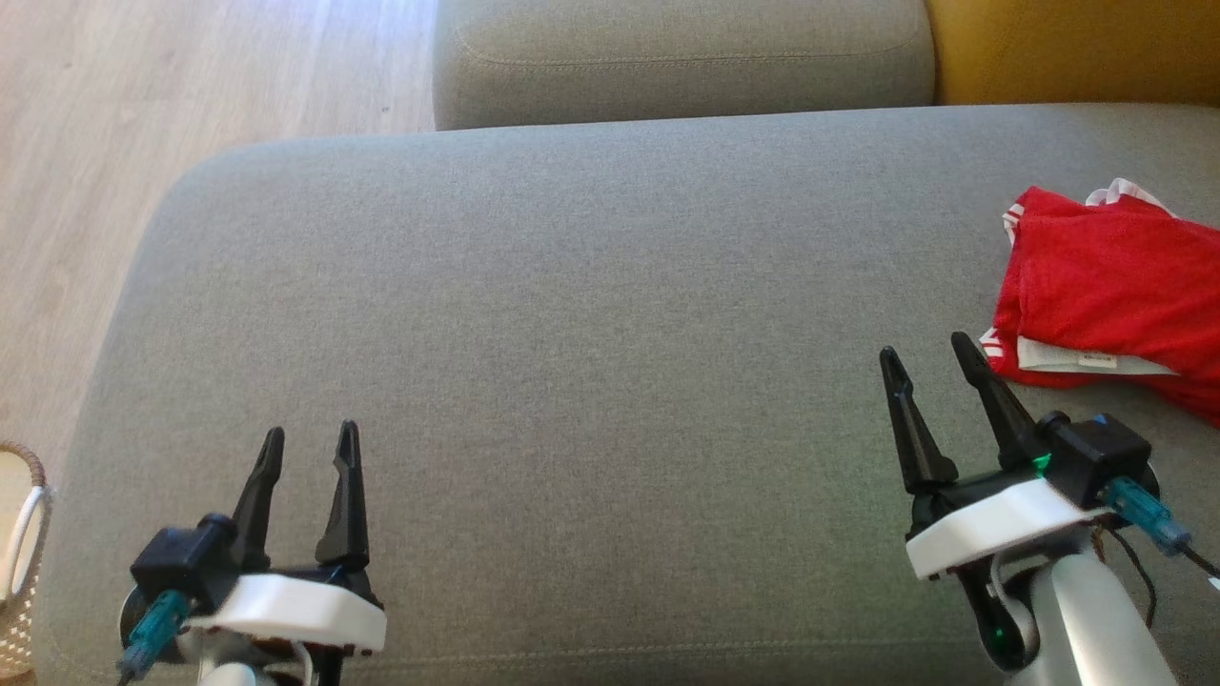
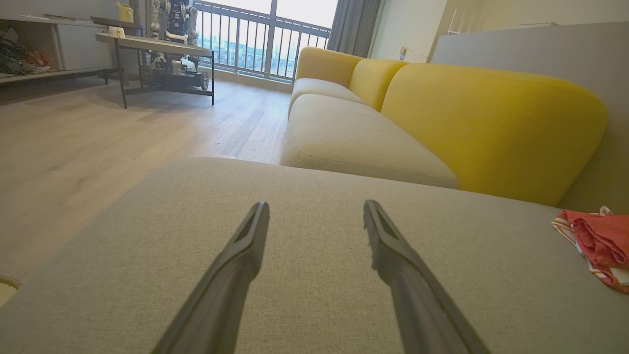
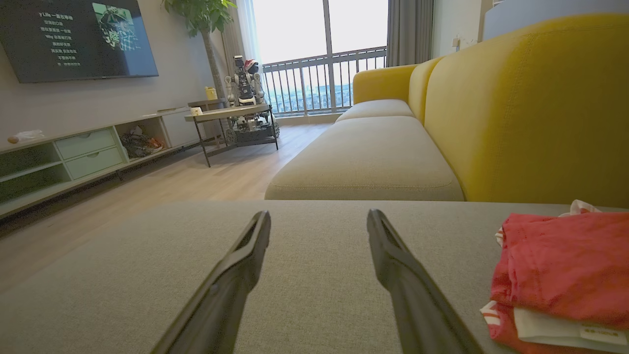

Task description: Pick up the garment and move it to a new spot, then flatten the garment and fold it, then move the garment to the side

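garment (image 1: pixel 1115 276): is showing bright red at the right edge of the head view, with white striped trim along its edges.
label (image 1: pixel 1077 359): is showing white against the red, low on the fold.
seat cushion (image 1: pixel 610 314): is spreading a plain grey weave across the middle of the frame.
sofa back (image 1: pixel 1077 48): is showing mustard yellow in the upper right corner.
floor (image 1: pixel 143 95): is running pale wood grain down the upper left.
left gripper (image 1: pixel 312 431): is showing black over white, with teal, at lower left.
right gripper (image 1: pixel 925 346): is wearing the same colours at lower right.
basket (image 1: pixel 19 572): is showing cream weave under a brown rim at the left edge.
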Available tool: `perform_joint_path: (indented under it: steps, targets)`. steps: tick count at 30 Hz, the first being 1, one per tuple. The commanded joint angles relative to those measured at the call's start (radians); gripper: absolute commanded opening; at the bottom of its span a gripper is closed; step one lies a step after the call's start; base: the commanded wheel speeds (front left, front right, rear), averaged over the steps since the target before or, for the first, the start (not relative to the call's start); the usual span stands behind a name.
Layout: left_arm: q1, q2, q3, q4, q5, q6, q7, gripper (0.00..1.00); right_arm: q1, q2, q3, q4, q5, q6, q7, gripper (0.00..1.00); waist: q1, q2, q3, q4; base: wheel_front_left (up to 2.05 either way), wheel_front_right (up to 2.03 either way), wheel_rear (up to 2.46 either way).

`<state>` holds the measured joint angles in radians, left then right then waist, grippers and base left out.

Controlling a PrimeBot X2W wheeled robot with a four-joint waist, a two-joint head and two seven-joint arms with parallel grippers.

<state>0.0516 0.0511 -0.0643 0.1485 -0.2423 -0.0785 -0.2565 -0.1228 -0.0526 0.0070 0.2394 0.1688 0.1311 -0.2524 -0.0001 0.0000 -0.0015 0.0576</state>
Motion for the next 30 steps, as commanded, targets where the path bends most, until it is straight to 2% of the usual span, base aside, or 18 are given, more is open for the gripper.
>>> perform_joint_path:
  steps: [1,30]
  targets:
    - [-0.037,-0.001,0.029,-0.033,-0.008,0.006,-0.005,1.0,-0.017,0.002,0.025,-0.04,0.007,0.0,-0.009,1.0,0.0001,0.0,0.001,0.0,0.0,0.0,0.0]
    - [-0.035,-0.001,0.017,-0.053,-0.058,-0.016,-0.005,1.0,-0.018,0.002,-0.002,-0.059,0.012,0.0,-0.009,1.0,0.0001,0.0,0.011,-0.013,0.0,0.0,0.0]
